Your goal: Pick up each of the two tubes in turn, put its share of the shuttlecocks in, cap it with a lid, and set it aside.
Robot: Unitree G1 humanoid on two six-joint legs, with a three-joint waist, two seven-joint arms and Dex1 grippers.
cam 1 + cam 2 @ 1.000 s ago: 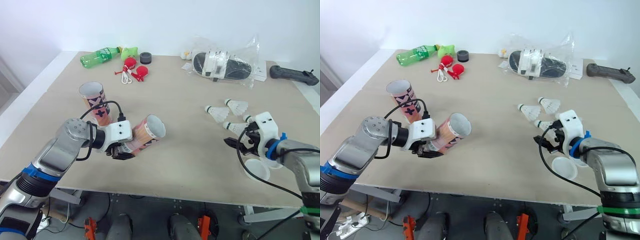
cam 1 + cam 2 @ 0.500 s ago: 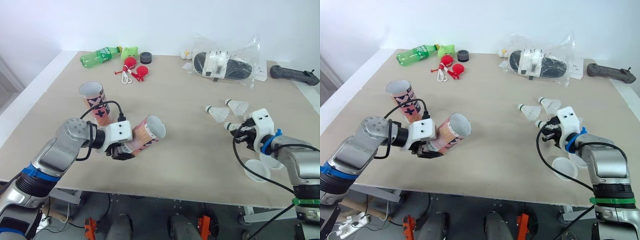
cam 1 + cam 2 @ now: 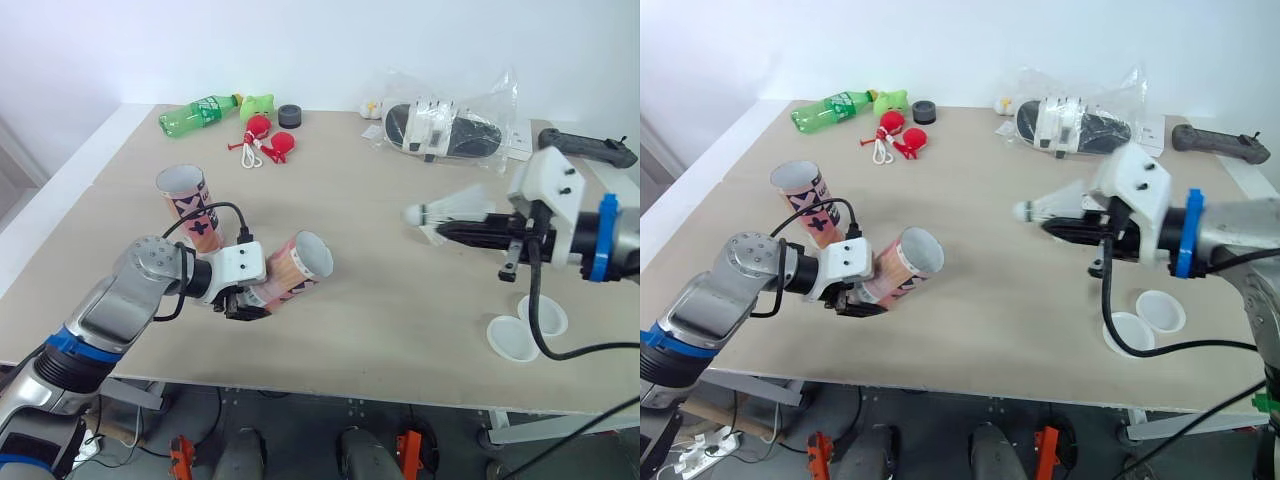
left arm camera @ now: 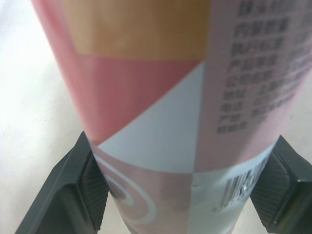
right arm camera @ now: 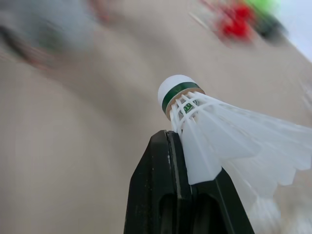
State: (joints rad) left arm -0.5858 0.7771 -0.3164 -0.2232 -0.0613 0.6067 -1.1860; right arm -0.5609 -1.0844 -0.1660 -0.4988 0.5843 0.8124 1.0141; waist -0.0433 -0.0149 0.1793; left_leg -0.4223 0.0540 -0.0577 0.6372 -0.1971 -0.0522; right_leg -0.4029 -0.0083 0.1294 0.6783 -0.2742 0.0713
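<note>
Left wrist view: the left claw [image 3: 245,302] is clamped on the held tube [image 4: 161,97]. This is a smooth printed cardboard cylinder in blocks of pink, orange and white, with fine text and a barcode. The claw's black ribbed pads [image 4: 95,187] press against its two sides near the lower end. In the head views this tube is tilted, its round open mouth raised and turned toward the robot's right.

The standing tube [image 3: 188,205] is upright on the matt beige table [image 3: 380,300], just behind the left arm. Its mouth is open upward, and its pink wall carries black cross marks.

The right claw [image 5: 168,139] has its slim black fingers drawn together on the shuttlecock [image 5: 209,126], pinching the feather skirt just behind the cork. The cork is a white rounded cap with a green band, and the white feathers flare out from it in a cone. In the head views the shuttlecock is held in the air over the right part of the table, cork pointing toward the held tube and well apart from it.

The two lids [image 3: 512,338] are shallow round dishes of whitish plastic, lying side by side near the table's front right edge, below the right arm.

Along the far edge lie a green plastic bottle [image 3: 198,113] on its side, a small black ring [image 3: 291,115], a crinkled clear plastic bag [image 3: 450,120] with something dark inside, and a black handle [image 3: 588,150].
</note>
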